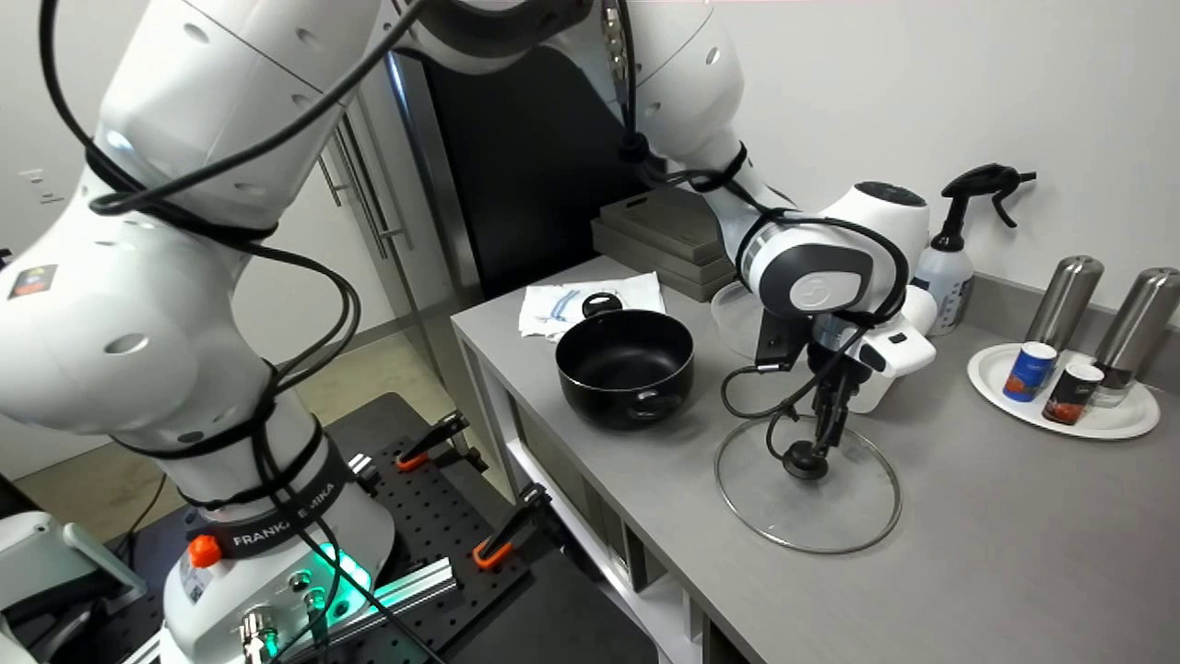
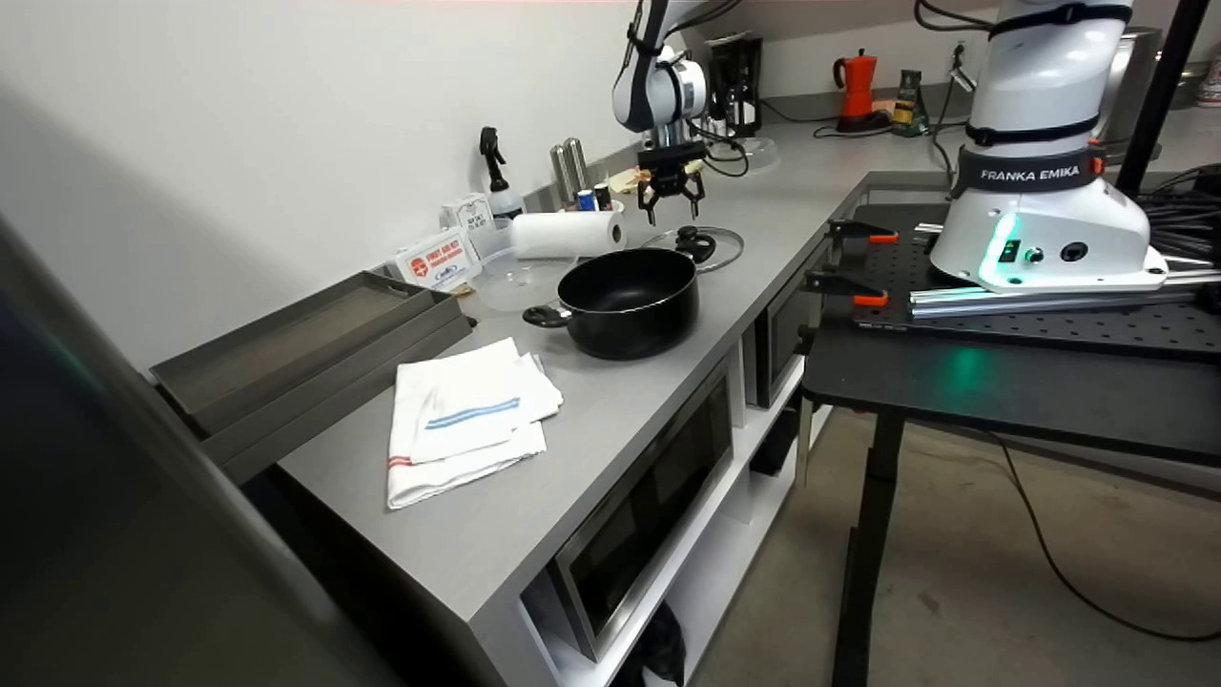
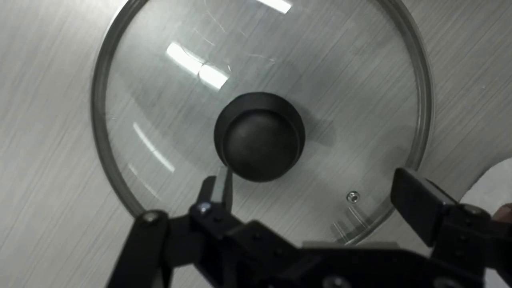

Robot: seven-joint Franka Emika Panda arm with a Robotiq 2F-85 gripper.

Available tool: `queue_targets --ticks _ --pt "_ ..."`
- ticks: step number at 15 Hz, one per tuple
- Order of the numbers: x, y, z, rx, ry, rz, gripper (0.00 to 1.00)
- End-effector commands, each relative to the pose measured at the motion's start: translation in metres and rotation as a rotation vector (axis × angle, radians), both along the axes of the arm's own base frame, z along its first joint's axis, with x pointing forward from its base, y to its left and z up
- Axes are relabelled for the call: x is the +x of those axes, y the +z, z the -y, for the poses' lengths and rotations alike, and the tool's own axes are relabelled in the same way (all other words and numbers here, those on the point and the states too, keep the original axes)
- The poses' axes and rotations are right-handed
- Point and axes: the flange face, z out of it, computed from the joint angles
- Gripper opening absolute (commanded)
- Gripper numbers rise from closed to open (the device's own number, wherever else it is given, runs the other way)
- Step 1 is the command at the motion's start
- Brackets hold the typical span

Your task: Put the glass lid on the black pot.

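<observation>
1. In an exterior view, the gripper (image 2: 673, 216) hangs spread apart above the counter (image 2: 496, 544); the glass lid (image 2: 725, 246) lies below, partly hidden behind the black pot (image 2: 631, 330).
2. In an exterior view, the lid rests flat, right of the pot and nearer; the gripper overlaps its dark knob (image 1: 804, 467), whether touching I cannot tell.
3. In the wrist view, the fingers (image 3: 222, 188) stand wide apart; the knob lies just past the left tip, and the right finger covers part of the rim (image 3: 100, 112).
</observation>
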Motion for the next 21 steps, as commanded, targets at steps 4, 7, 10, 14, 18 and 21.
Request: queue_targets --ticks 4,7,10,14,18,21 --pt "-0.02 -0.008 0.015 0.012 -0.05 0.024 1.0" --pt "-0.027 -0.012 0.017 0.012 -0.057 0.028 1.0" --pt "-0.032 -0.017 0.013 0.014 -0.053 0.027 1.0" --pt "-0.036 -0.024 0.001 0.012 -0.028 0.029 1.0" --pt "-0.039 -0.029 -0.005 0.01 -0.019 0.031 0.97" --pt "-0.04 -0.03 -0.007 0.01 -0.013 0.033 0.7"
